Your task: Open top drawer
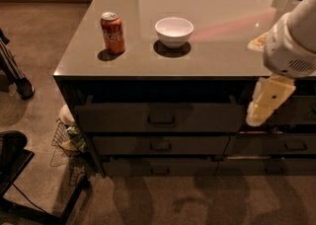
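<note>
Dark grey-brown, your wide top drawer (113, 117) looks partly out, more pull left. The cream gripper (269, 101) hangs just right of it, off its handle (161, 119); the jaws are open.

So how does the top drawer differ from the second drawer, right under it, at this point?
The top drawer has a taller front than the second drawer. The top drawer stands pulled out a little, its side edges showing behind the front, while the second drawer looks shut. The gripper hangs at the top drawer's right end, above the second drawer's level. Both are dark and wide, with a small central bar handle.
</note>
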`<state>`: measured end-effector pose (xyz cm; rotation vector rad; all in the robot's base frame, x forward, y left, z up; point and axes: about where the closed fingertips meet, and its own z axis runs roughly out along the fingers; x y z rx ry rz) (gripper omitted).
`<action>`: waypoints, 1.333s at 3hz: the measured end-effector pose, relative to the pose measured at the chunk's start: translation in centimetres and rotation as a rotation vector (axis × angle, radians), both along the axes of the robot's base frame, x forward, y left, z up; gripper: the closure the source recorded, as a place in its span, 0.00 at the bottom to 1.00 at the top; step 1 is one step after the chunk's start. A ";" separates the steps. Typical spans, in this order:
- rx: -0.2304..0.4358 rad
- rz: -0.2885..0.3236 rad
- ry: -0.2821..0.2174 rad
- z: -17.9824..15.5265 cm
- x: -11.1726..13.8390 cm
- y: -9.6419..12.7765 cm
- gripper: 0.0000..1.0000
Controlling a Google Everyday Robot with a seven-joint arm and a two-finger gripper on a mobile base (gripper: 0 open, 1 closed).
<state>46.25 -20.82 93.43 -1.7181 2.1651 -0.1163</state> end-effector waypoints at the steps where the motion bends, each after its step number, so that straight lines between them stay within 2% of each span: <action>1: -0.046 0.013 -0.029 -3.1 1.6 1.8 0.00; 2: -0.152 -0.002 -0.037 -3.8 3.5 1.8 0.00; 3: -0.186 -0.003 -0.024 -3.9 3.3 1.3 0.00; 4: -0.124 -0.009 -0.010 -6.4 2.1 3.1 0.00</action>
